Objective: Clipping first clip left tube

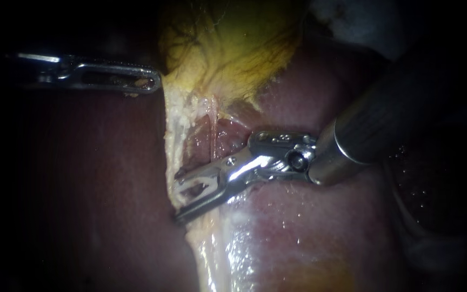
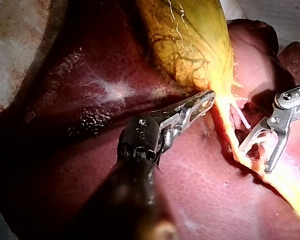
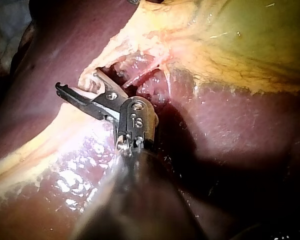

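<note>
Clearly the step in hand is seating the tool for the first clip. The right instrument [image 1: 177, 200] has its jaws wide apart, astride the pale strand running down from the gallbladder [image 1: 233, 48], which I take for the left tube [image 1: 173, 143]. It lies at the left edge of the opened window, beside a thinner reddish strand, with the liver [image 1: 298, 216] on both sides. The right wrist view shows one jaw under the strand and one over it, neither pressing. No clip sits on the tube, and I cannot tell whether one is loaded between the jaws. The left instrument [image 1: 155, 84] lies well apart from the right one, its jaws together at the gallbladder's margin, seemingly pinching the edge and holding it taut. The next move, as I judge it, calls for both jaw tips to clear the tube's far side before squeezing squarely across it. No tray, dish or other container shows.
</note>
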Controlling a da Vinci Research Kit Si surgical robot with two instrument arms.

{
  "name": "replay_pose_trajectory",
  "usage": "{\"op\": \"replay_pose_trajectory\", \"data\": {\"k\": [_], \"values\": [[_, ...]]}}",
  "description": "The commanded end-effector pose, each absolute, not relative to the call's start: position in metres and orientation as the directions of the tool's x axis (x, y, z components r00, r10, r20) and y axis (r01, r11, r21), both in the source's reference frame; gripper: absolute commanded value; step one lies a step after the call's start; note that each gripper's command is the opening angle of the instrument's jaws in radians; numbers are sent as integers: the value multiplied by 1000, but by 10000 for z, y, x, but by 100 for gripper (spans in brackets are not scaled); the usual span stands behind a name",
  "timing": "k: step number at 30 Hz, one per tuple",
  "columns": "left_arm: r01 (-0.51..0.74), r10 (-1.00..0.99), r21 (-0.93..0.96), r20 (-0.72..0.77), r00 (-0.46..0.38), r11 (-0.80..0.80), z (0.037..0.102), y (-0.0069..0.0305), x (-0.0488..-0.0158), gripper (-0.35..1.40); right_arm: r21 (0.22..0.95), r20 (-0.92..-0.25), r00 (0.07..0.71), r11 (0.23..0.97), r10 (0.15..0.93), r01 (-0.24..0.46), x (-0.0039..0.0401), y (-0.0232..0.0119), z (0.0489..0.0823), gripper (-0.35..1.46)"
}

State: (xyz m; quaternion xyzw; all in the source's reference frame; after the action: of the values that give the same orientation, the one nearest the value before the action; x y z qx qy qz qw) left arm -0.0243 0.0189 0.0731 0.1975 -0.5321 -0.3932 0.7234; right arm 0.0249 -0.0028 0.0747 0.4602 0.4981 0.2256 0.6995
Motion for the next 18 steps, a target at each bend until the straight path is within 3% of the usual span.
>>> {"op": "replay_pose_trajectory", "data": {"k": [1, 18], "values": [[359, -779, 704, 615, 125, 613, 731, 189, -243, -35, 869, -489, 402, 475, 774, 143, 248, -28, 747, 52], [359, -779, 704, 615, 124, 613, 732, 189, -243, -35, 869, -490, 407, 471, 771, 153, 227, -29, 743, 51]]}}
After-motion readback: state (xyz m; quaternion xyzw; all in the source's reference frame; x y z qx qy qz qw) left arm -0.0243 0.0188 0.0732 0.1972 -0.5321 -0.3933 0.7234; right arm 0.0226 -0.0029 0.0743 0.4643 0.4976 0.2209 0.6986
